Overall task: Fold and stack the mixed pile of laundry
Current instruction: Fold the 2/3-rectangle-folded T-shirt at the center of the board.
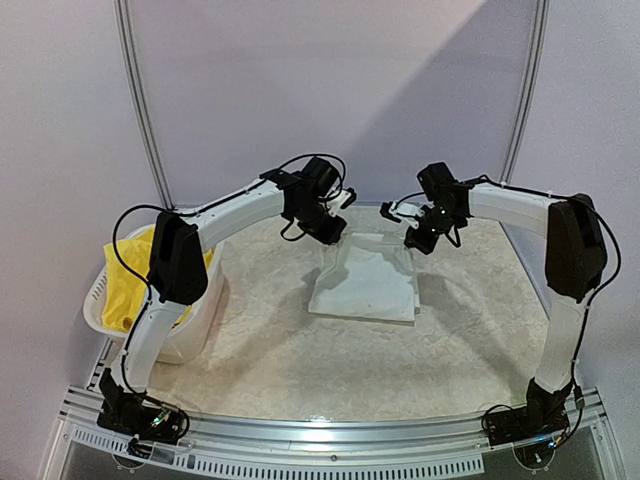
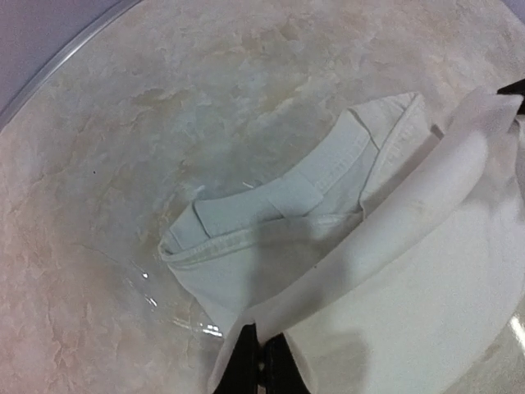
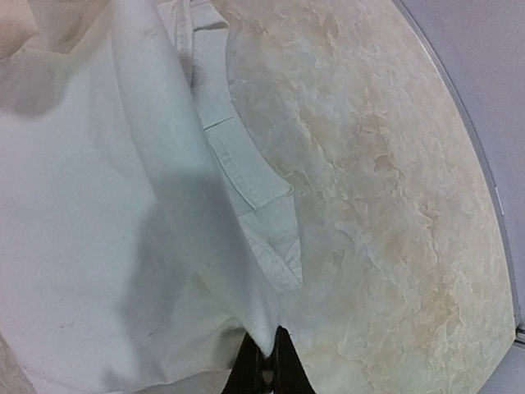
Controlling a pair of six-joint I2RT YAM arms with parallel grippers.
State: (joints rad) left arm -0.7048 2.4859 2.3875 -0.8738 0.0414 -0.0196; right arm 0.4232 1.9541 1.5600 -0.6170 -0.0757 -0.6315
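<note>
A white T-shirt [image 1: 365,290] lies partly folded in the middle of the table, its far edge lifted off the surface. My left gripper [image 1: 332,232] is shut on that edge's left corner, and in the left wrist view the black fingers [image 2: 264,349] pinch the cloth [image 2: 410,271]. My right gripper [image 1: 416,240] is shut on the right corner, seen in the right wrist view as fingers [image 3: 264,361] pinching the shirt [image 3: 82,205]. Below the lifted layer the shirt's neckline [image 2: 246,213] rests on the table. Bright yellow shorts [image 1: 135,285] fill the basket at the left.
A white slotted plastic basket [image 1: 98,305] stands at the table's left edge beside the left arm. The marbled tabletop [image 1: 300,360] runs to a metal rail [image 1: 330,435] at the front. Curved metal posts [image 1: 140,100] and a wall stand behind.
</note>
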